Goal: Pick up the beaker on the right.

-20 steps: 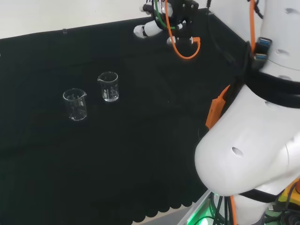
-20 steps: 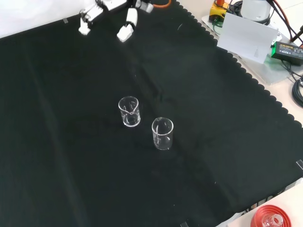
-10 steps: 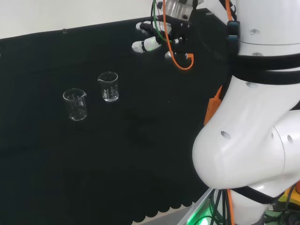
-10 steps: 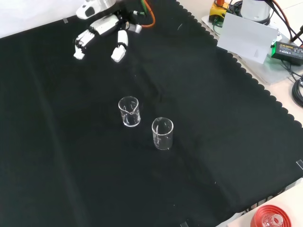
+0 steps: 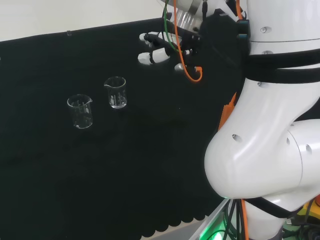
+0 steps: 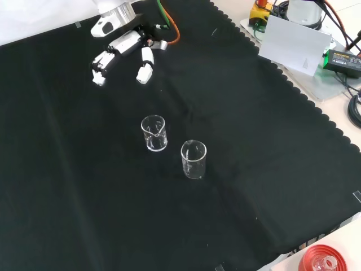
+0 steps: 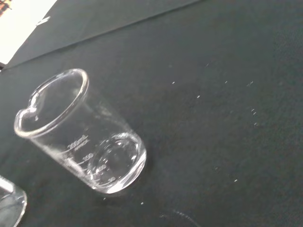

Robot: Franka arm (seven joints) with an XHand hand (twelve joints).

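Right of its twin in the head view, small clear glass beaker (image 5: 115, 92) (image 6: 154, 133) (image 7: 80, 132) on black cloth (image 5: 150, 150) — light, slick, breakable. Take it round the mid wall — black and white hand (image 5: 159, 47) (image 6: 125, 51) hangs spread and empty, well apart.

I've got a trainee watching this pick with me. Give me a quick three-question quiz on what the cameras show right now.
1. True or false: the hand is already closed round a beaker.
2. How many beakers stand on the black cloth in the front view?
3. In the head view, which beaker is nearer the hand? A) the right beaker B) the left beaker

Key
1. False. The hand hovers apart from both beakers, fingers relaxed, holding nothing.
2. Two, standing upright, close together but not touching.
3. A.
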